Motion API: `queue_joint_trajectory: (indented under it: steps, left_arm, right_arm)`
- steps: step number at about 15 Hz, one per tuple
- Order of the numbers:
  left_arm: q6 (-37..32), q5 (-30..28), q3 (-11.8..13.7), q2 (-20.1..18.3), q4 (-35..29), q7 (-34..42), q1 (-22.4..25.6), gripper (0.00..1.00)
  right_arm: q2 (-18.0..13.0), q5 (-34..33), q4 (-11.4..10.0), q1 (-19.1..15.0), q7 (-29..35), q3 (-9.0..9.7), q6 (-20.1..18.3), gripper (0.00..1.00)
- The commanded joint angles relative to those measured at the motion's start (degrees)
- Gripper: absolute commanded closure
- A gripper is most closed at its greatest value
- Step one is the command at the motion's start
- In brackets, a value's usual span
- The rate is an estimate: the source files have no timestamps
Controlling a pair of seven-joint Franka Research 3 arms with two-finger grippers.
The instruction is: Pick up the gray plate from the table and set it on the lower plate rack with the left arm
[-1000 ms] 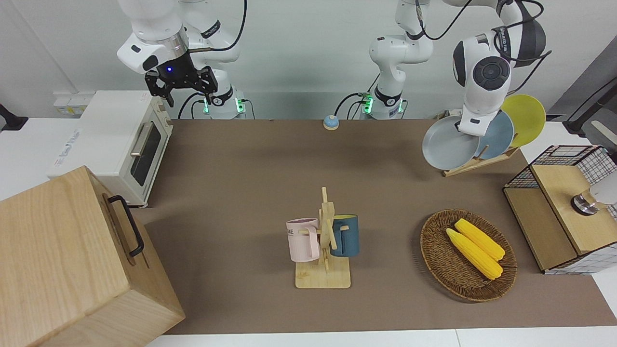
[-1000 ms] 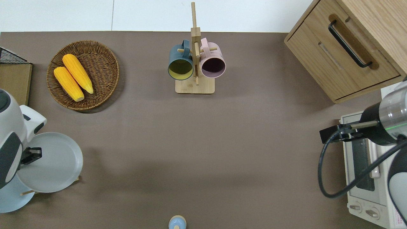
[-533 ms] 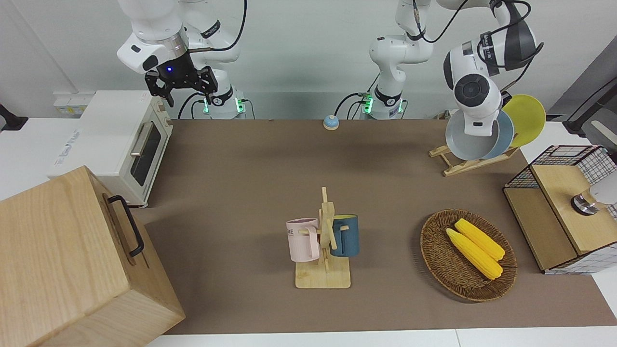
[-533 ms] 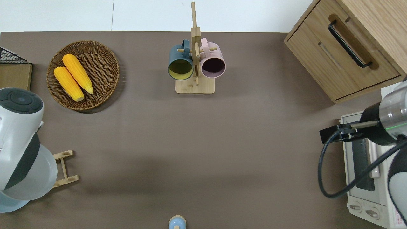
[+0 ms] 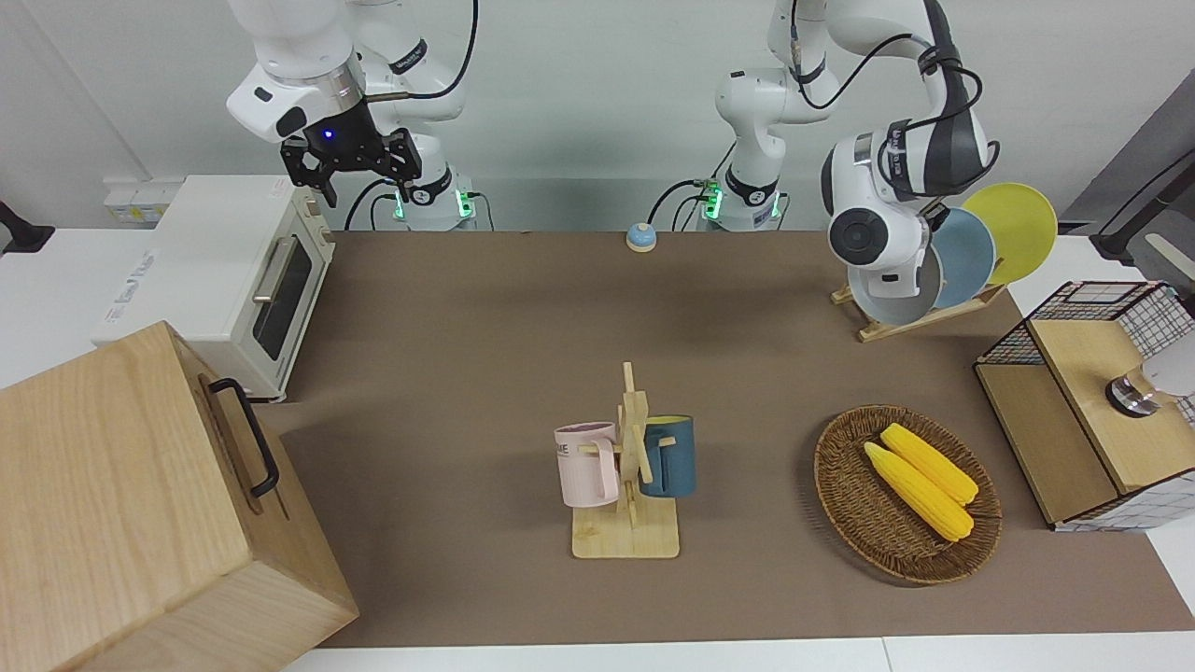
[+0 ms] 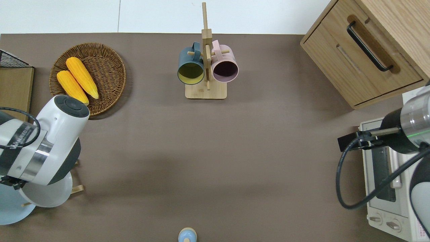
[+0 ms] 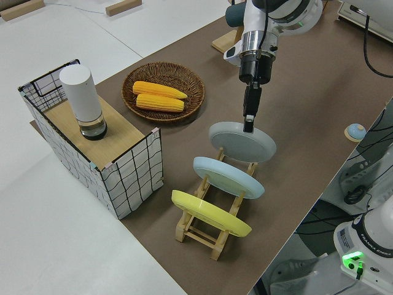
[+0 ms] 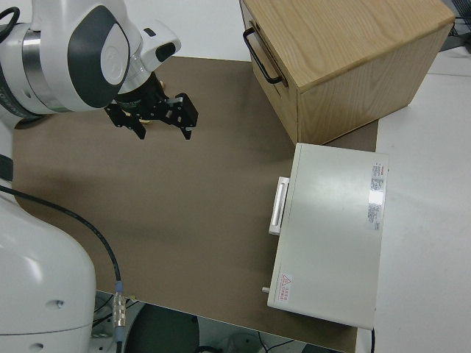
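Note:
The gray plate (image 7: 242, 141) stands tilted at the lowest slot of the lower plate rack (image 7: 236, 200), next to the sky-blue plate (image 7: 228, 177); the yellow plate (image 7: 210, 213) stands in the highest slot. My left gripper (image 7: 248, 126) comes in at a slant and is shut on the gray plate's upper rim. In the front view the left arm's wrist hides most of the gray plate (image 5: 887, 303) and the rack (image 5: 920, 319). In the overhead view the gray plate (image 6: 47, 196) shows under the arm. The right gripper (image 5: 350, 173) is parked and open.
A wooden mug stand (image 5: 627, 523) with a pink and a blue cup stands mid-table. A wicker basket (image 5: 854, 504) holds two corn cobs. A wire-and-wood box (image 5: 1088, 411) stands at the left arm's end. A toaster oven (image 5: 224, 280) and wooden drawer cabinet (image 5: 121, 504) stand at the right arm's end.
The left arm has swung the gray plate from the air beside the rack in toward the blue plate and lowered it to the rack's lowest slot. Its wrist has turned. The right arm has not moved.

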Motion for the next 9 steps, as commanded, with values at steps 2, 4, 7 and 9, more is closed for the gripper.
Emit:
queue_joint_trajectory:
  steps: [2,4,7,9]
  left_arm:
    - [-1.3,2.0,-0.2,1.4,-0.1,-2.9,-1.5,1.00]
    - [-1.3,3.2,-0.2,1.4,-0.1,-2.0,-1.5,1.00]
    - [-2.0,5.2,-0.2,1.0,0.7,1.0,-1.5,1.00]
    - [-2.0,5.2,-0.2,1.0,0.7,0.7,-1.5,1.00]
  right_arm:
    - [-0.3,0.2,0.3,-0.8,-0.2,0.38,-0.9,0.011]
    - [-0.3,0.2,0.3,-0.8,-0.2,0.38,-0.9,0.011]
    - [-0.3,0.2,0.3,-0.8,-0.2,0.38,-0.9,0.013]
    - [-0.3,0.2,0.3,-0.8,-0.2,0.38,-0.9,0.013]
